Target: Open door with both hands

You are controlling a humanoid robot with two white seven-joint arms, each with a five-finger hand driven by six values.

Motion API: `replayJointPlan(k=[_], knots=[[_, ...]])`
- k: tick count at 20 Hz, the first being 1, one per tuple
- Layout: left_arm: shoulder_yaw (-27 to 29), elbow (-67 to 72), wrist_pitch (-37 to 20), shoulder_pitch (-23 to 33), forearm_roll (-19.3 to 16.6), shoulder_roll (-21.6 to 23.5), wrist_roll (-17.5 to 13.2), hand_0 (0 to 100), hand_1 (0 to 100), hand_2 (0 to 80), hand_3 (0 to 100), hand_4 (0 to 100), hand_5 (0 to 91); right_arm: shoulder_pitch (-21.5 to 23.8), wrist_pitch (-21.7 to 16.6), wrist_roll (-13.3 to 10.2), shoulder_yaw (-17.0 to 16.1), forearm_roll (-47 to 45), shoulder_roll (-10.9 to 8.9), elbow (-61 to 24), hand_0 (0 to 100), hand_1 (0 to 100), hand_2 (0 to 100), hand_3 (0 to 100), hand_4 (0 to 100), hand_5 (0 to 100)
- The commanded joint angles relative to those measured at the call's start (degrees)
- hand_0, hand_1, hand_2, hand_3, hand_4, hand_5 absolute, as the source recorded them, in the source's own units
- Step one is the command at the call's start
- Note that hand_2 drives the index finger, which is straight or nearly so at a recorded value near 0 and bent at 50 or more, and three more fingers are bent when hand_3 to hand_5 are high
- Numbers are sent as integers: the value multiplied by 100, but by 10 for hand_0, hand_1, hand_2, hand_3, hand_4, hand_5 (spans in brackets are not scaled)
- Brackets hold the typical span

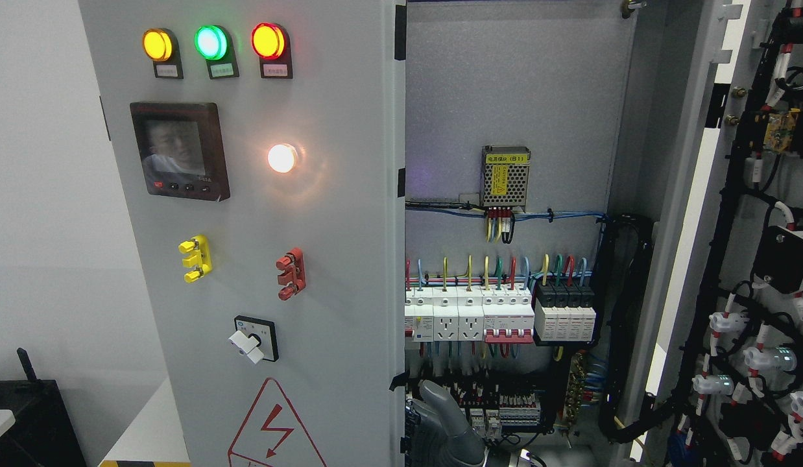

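Grey robot hand (450,425) rises beside left door (259,259), before breakers (499,314).

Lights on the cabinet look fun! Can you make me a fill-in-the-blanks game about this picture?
1. The middle top light is ____.
2. The right door is ____.
3. The clip right of the yellow clip is ____.
4. A grey robot hand shows at the ____ edge.

Missing words: green; open; red; bottom

The left door (259,246) stands partly swung open, carrying four lit lamps (211,42), a small screen (179,150) and a rotary switch (255,338). Behind it, breakers (499,314) line the cabinet (505,97). A grey hand (448,421) shows at the bottom edge; its arm's side is unclear.
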Motion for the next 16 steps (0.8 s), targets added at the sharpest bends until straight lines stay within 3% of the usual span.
replayJointPlan(k=[1, 4, 16], knots=[[0, 0, 4, 44, 0, 44, 1, 0, 0, 0, 0, 42, 0, -9, 27, 12, 176, -19, 37, -22, 0, 0, 0, 0, 0, 0], [0, 0, 4, 44, 0, 44, 1, 0, 0, 0, 0, 42, 0, -9, 27, 204, 264, -19, 45, -22, 0, 0, 0, 0, 0, 0], [0, 0, 4, 44, 0, 44, 1, 0, 0, 0, 0, 42, 0, 35, 27, 416, 291, -186, 54, -312, 0, 0, 0, 0, 0, 0]])
